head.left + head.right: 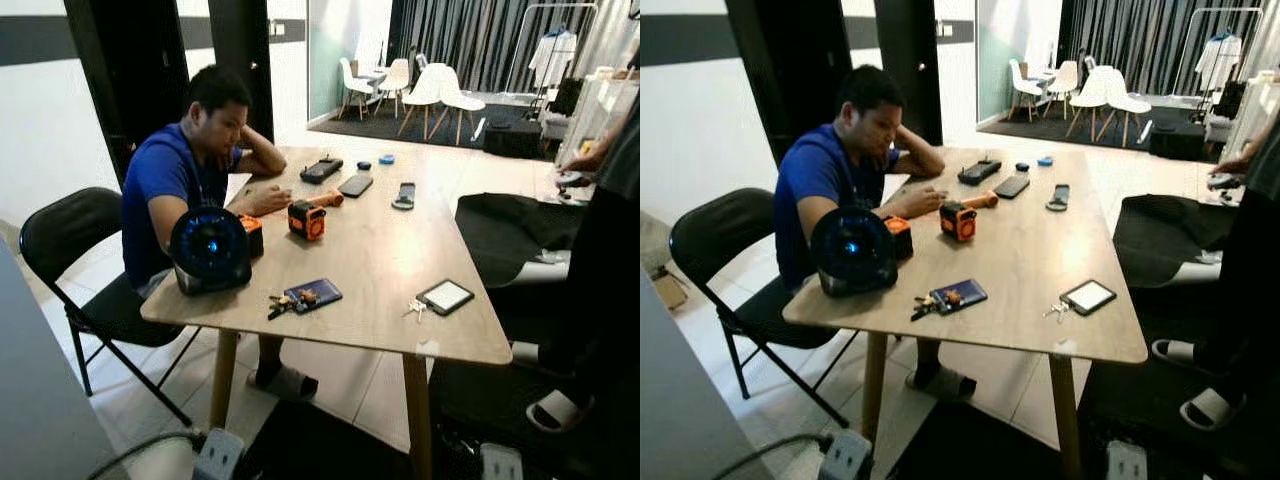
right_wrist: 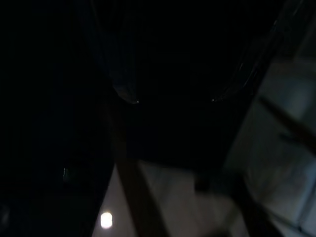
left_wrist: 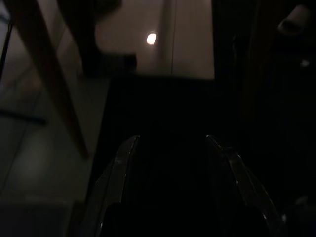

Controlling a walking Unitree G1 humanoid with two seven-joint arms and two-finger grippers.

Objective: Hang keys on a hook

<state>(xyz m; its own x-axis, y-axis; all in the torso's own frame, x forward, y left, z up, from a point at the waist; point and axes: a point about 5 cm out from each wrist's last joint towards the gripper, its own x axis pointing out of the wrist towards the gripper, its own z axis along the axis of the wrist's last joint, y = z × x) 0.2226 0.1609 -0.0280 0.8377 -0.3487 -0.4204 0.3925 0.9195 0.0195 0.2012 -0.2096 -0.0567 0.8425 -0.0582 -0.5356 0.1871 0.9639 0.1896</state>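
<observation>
Keys: small silver bunch (image 1: 415, 309) flat on pale wooden tabletop (image 1: 375, 260), near front edge, just beside black-framed tablet (image 1: 445, 296). Second, darker bunch (image 1: 279, 304) touching blue card wallet (image 1: 313, 295), further toward seated person in blue shirt (image 1: 165, 185). No hook visible.

Left gripper (image 3: 170, 163) hanging low beside table leg, over dark floor mat; jaws spread, nothing between. Right gripper (image 2: 173, 98) in deep shade, jaws apparently apart and empty.

Step in hand, judged: approach and pick-up, not yet begun. Silver bunch probably easier, closer to robot's side and clear of clutter. Recommended: step closer, descend from above, pinch ring or key bows, not a single blade. Risks: nudging tablet, pushing keys off edge, standing person's legs (image 1: 590, 300) close on right.
</observation>
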